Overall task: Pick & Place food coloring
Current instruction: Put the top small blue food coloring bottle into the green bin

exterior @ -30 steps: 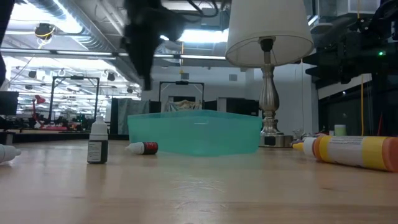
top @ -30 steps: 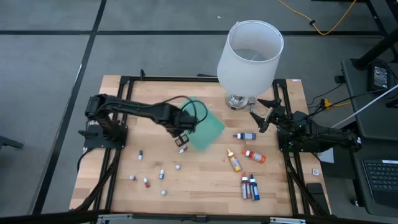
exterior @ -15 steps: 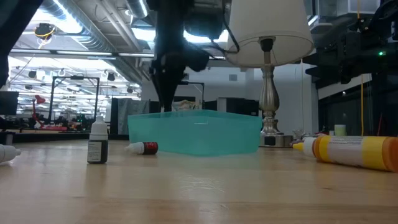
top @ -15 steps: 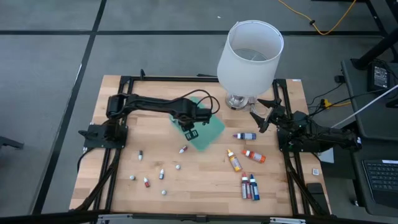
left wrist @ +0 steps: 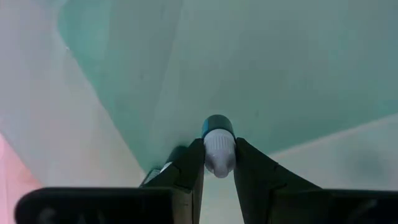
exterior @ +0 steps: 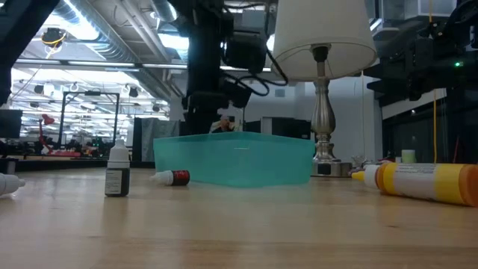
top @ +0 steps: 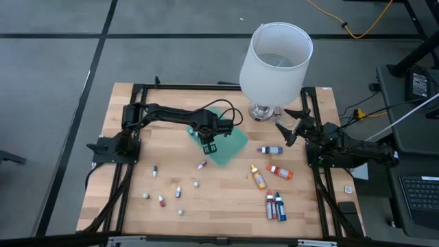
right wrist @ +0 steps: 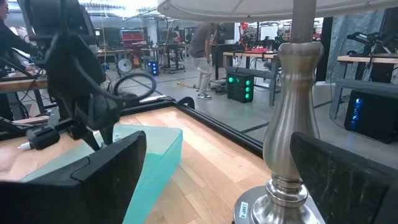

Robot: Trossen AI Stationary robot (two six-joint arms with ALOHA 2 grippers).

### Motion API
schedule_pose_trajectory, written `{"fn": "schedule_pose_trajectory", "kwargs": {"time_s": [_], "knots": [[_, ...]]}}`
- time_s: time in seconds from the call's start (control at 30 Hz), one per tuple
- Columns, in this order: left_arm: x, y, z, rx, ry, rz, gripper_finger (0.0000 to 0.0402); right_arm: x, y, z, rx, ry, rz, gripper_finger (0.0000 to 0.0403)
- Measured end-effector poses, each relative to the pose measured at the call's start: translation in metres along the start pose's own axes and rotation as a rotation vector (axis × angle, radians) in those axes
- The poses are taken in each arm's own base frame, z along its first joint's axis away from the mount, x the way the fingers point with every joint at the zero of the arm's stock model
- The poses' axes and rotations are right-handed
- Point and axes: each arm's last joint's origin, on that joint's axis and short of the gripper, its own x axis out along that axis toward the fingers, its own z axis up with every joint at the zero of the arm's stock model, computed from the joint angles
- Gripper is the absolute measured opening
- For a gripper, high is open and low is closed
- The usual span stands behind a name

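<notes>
Left gripper (left wrist: 218, 163): fingers pinching a small white-capped dropper bottle (left wrist: 217, 147), hanging over the green tray (top: 228, 143) just above table centre. Right gripper (top: 287, 128): waiting, fingers spread, at 3 o'clock beside the lamp base (top: 260, 112). Remaining bottles are lying scattered from 4 to 8 o'clock.

The small bottle (left wrist: 218, 147) pinched in the left gripper (left wrist: 219, 163) showed only its white cap and a dark band; its body was hidden between the fingers (left wrist: 186, 171), its colour past telling. Over the teal tray (top: 230, 146), the arm covered that bottle in the high view. The lamp shade (exterior: 323, 33) was cut off above the tray. The tiny bottles (top: 178, 192) near the tray showed white caps and dark or red bodies.
</notes>
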Motion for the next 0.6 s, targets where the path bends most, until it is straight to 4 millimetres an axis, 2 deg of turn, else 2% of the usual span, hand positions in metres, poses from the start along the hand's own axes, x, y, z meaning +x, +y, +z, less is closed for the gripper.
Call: {"fn": "schedule_pose_trajectory", "kwargs": {"time_s": [0.33, 0.6], "knots": [[0.021, 0.001, -0.011, 0.033, 0.042, -0.008, 0.0065, 0.0, 0.0, 0.0, 0.0, 0.0, 0.0, 0.0397], [0.022, 0.001, -0.012, 0.011, 0.042, -0.01, 0.0083, 0.0, 0.0, 0.0, 0.0, 0.0, 0.0, 0.0397]]}}
